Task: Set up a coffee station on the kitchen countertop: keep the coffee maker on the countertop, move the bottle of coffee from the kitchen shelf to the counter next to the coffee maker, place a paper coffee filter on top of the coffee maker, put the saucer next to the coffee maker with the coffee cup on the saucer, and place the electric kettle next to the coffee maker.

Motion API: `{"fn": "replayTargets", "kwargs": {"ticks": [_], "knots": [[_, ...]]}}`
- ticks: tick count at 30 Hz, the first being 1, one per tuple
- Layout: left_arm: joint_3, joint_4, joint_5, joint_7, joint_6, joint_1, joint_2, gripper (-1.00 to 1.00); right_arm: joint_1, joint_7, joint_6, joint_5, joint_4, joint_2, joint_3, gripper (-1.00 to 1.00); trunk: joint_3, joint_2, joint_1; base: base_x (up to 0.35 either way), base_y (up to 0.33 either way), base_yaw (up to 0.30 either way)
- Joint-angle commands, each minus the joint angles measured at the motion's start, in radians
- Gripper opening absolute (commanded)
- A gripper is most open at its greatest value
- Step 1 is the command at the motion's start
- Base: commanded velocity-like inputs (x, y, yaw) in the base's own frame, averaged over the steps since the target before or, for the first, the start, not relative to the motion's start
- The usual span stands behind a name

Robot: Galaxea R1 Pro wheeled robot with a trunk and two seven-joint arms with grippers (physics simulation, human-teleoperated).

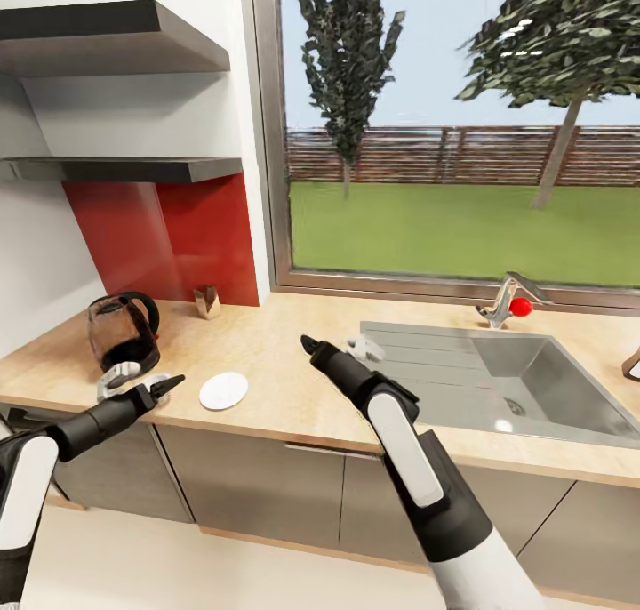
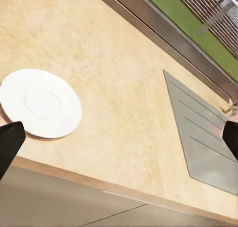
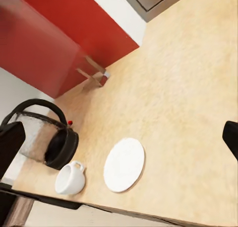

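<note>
Head view: a white saucer point(image 1: 223, 390) lies flat and bare on the kitchen countertop point(image 1: 284, 370), near its front edge. Just beside it, toward the wall, the coffee cup point(image 1: 120, 378) sits on the worktop, not on the saucer, close in front of the electric kettle point(image 1: 124, 331). The kettle stands upright near the red backsplash point(image 1: 169, 236). A small tan folded piece, likely the paper coffee filter point(image 1: 207, 301), rests against the backsplash foot. Above, two dark slabs of kitchen shelf point(image 1: 124, 167) show no items from here. The left gripper point(image 1: 167, 386) hovers between cup and saucer, fingers spread apart, holding nothing. The right gripper point(image 1: 308, 343) hangs over the counter beside the steel sink point(image 1: 498, 379), also spread and empty.
</note>
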Motion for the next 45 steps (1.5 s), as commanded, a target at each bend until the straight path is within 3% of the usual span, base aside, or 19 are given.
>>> {"fn": "replayTargets", "kwargs": {"ticks": [1, 3, 8, 11, 13, 14, 17, 18, 20, 23, 26, 31, 45], "knots": [[0.005, 0.001, -0.001, 0.003, 0.011, -0.007, -0.001, 1.00, -0.001, -0.018, 0.001, -0.010, 0.000, 0.000, -0.018, 1.00, -0.002, -0.002, 0.001, 0.000, 0.000, 0.000], [0.008, 0.005, 0.009, 0.017, 0.015, -0.010, -0.007, 1.00, -0.002, -0.027, 0.001, -0.013, 0.001, 0.000, -0.033, 1.00, -0.002, -0.002, 0.001, 0.000, 0.000, 0.000], [0.015, 0.009, 0.078, 0.101, 0.019, -0.010, -0.058, 1.00, -0.002, -0.035, 0.001, -0.017, 0.003, 0.000, -0.046, 1.00, -0.002, -0.002, 0.001, 0.000, 0.000, 0.000], [0.024, 0.010, 0.143, 0.196, 0.019, -0.011, -0.096, 1.00, -0.002, -0.037, 0.002, -0.017, 0.003, 0.000, -0.049, 1.00, -0.002, -0.002, 0.001, 0.000, 0.000, 0.000], [0.027, 0.010, 0.212, 0.268, 0.020, -0.008, -0.118, 1.00, -0.002, -0.042, 0.003, -0.018, 0.007, 0.000, -0.050, 1.00, -0.002, -0.002, 0.001, 0.000, 0.000, 0.000], [0.028, 0.010, 0.230, 0.285, 0.020, -0.008, -0.122, 1.00, -0.002, -0.050, 0.004, -0.018, 0.010, 0.000, -0.051, 1.00, -0.002, -0.002, 0.001, 0.000, 0.000, 0.000], [0.026, 0.010, 0.338, 0.385, 0.020, -0.005, -0.132, 1.00, -0.005, -0.101, 0.028, -0.021, 0.015, 0.000, -0.052, 1.00, -0.002, -0.002, 0.001, 0.000, 0.000, 0.000], [0.025, 0.010, 0.355, 0.402, 0.020, -0.005, -0.133, 1.00, -0.007, -0.117, 0.038, -0.026, 0.015, 0.000, -0.053, 1.00, -0.002, -0.002, 0.001, 0.000, 0.000, 0.000], [0.022, 0.009, 0.399, 0.448, 0.020, -0.004, -0.134, 1.00, -0.019, -0.167, 0.068, -0.067, 0.014, 0.000, -0.053, 1.00, -0.002, -0.002, 0.001, 0.000, 0.000, 0.000], [0.013, 0.008, 0.464, 0.508, 0.020, -0.003, -0.133, 1.00, -0.040, -0.231, 0.102, -0.238, 0.006, 0.000, -0.050, 1.00, -0.002, -0.002, 0.001, 0.000, 0.000, 0.000], [0.010, 0.006, 0.501, 0.523, 0.020, -0.002, -0.131, 1.00, -0.045, -0.247, 0.113, -0.343, 0.001, 0.000, -0.047, 1.00, -0.002, -0.002, 0.001, 0.000, 0.000, 0.000], [0.009, 0.004, 0.530, 0.530, 0.020, -0.002, -0.128, 1.00, -0.047, -0.253, 0.117, -0.388, 0.000, 0.000, -0.046, 1.00, -0.002, -0.002, 0.001, 0.000, 0.000, 0.000], [0.007, 0.003, 0.538, 0.531, 0.021, -0.001, -0.127, 1.00, -0.048, -0.255, 0.117, -0.400, -0.005, 0.000, -0.044, 1.00, -0.011, -0.002, 0.001, 0.018, -0.007, 0.153]]}}
